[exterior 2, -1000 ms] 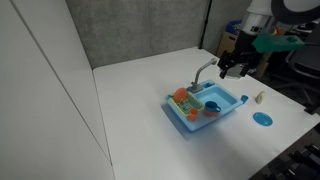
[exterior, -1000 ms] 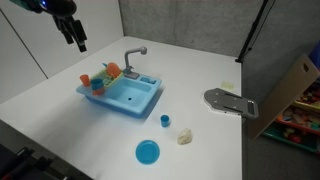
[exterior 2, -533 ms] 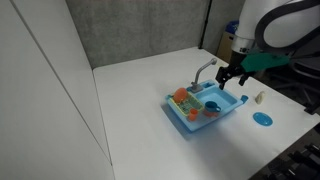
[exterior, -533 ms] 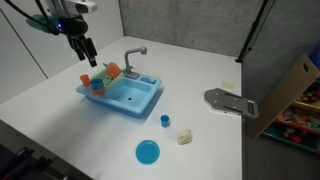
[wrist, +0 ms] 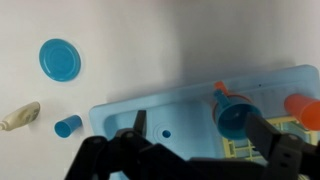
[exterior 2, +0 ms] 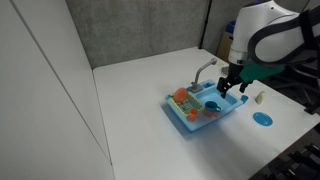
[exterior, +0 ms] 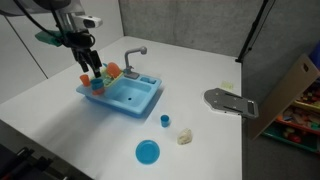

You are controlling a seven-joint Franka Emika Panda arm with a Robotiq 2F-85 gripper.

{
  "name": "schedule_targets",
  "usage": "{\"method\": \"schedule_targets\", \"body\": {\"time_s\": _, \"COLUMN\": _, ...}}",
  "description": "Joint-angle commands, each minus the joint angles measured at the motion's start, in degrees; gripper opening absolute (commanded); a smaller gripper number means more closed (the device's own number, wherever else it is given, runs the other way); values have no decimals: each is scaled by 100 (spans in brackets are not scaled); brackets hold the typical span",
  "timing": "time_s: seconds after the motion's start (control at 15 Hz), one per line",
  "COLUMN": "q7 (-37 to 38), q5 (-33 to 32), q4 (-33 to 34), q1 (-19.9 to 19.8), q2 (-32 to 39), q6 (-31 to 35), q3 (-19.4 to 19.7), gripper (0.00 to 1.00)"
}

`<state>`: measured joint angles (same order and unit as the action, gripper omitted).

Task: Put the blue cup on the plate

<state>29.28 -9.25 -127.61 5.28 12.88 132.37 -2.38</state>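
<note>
The blue cup (exterior: 165, 120) stands on the white table between the sink and the plate (exterior: 147, 152). The wrist view shows the blue cup (wrist: 68, 126) at the lower left and the plate (wrist: 59, 58) at the upper left. My gripper (exterior: 88, 63) is open and empty, hovering over the rack end of the toy sink, far from the cup. In the wrist view its fingers (wrist: 200, 135) straddle the sink basin, with a darker blue cup (wrist: 233, 118) just inside the right finger. The plate also shows in an exterior view (exterior 2: 262, 118).
The light-blue toy sink (exterior: 135, 100) with a grey faucet (exterior: 133, 55) holds an orange cup (exterior: 112, 71) and the darker blue cup beside its rack. A cream object (exterior: 185, 136) lies near the blue cup. A grey flat tool (exterior: 230, 102) lies at the table's far side.
My gripper has moved down and toward the sink, but is still well above it. The cup and plate have not moved.
</note>
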Motion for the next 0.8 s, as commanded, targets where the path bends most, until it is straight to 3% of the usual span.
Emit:
{"method": "schedule_targets", "body": {"time_s": 0.0, "q7": -23, "q5": 29, "q4": 3, "q1": 89, "q2": 8, "q6": -4, "q3": 91, "gripper": 100}}
{"method": "schedule_targets", "body": {"time_s": 0.73, "q7": -283, "q5": -36, "q4": 67, "q1": 61, "q2": 273, "q6": 361, "q3": 168, "gripper": 100}}
